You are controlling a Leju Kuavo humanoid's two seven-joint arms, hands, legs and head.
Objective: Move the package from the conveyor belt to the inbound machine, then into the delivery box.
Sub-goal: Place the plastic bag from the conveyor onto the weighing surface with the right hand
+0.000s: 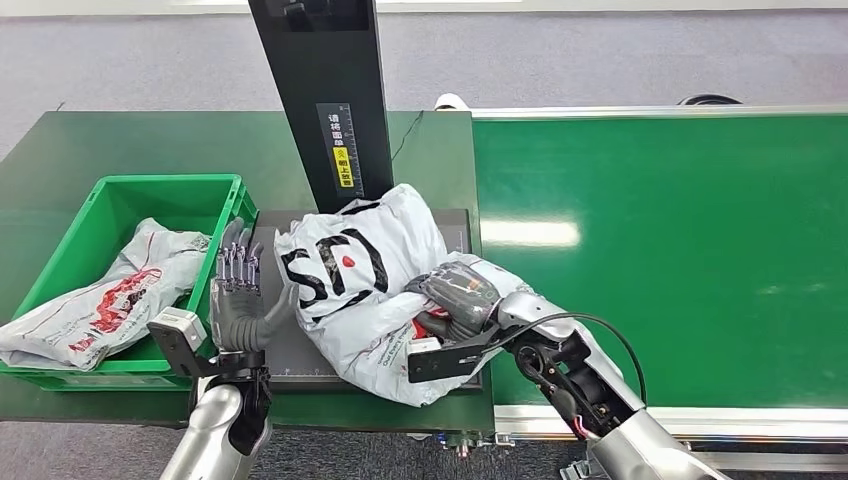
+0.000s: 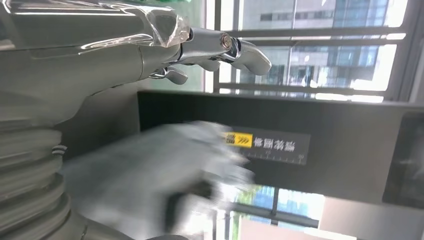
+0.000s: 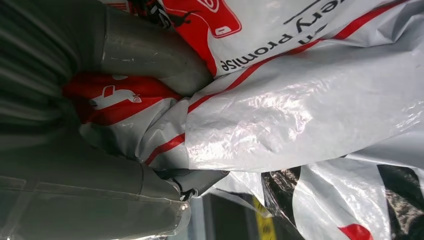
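A white courier package [image 1: 365,285] with black and red print lies on the dark platform [image 1: 290,352] of the inbound machine, under its black post [image 1: 325,95]. My right hand [image 1: 455,298] grips the package's right side; the right wrist view shows the thumb [image 3: 145,52] and fingers sunk into the crumpled plastic [image 3: 300,105]. My left hand [image 1: 238,300] stands upright just left of the package with fingers straight and apart, holding nothing. In the left wrist view the fingers [image 2: 220,47] point above the blurred package [image 2: 160,175] and the post's yellow label [image 2: 237,140], toward the window.
A green delivery box [image 1: 70,250] at the left holds another white package [image 1: 105,295] that hangs over its front rim. The green conveyor belt [image 1: 660,250] runs along the right side. Grey floor lies beyond the tables.
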